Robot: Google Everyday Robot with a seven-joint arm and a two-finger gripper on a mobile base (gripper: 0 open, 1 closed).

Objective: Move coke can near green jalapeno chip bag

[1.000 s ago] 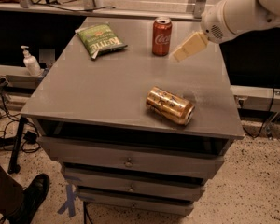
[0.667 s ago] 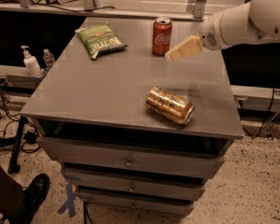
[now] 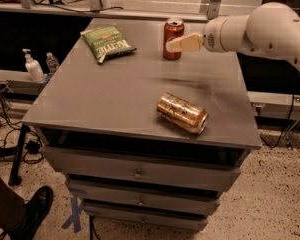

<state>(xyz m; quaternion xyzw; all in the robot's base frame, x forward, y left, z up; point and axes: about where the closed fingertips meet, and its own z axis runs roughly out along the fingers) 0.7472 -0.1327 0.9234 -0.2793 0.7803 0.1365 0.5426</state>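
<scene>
The coke can point(image 3: 172, 34) stands upright at the back of the grey table point(image 3: 115, 99), right of centre. The green jalapeno chip bag point(image 3: 107, 41) lies flat at the back left, a can's height or more away from the coke can. My gripper point(image 3: 180, 44) comes in from the right on the white arm point(image 3: 260, 31). Its cream tip points left and reaches across the coke can's front, overlapping it in view. I cannot tell whether it touches the can.
A shiny gold-bronze can point(image 3: 182, 113) lies on its side near the table's front right. Drawers point(image 3: 137, 173) sit under the tabletop. A soap dispenser point(image 3: 32, 66) and a small bottle point(image 3: 52, 62) stand on a ledge at left. A person's shoe point(image 3: 32, 211) is at bottom left.
My gripper has moved left and slightly down, from a gap right of the coke can to in front of it. The cans and the bag have not moved.
</scene>
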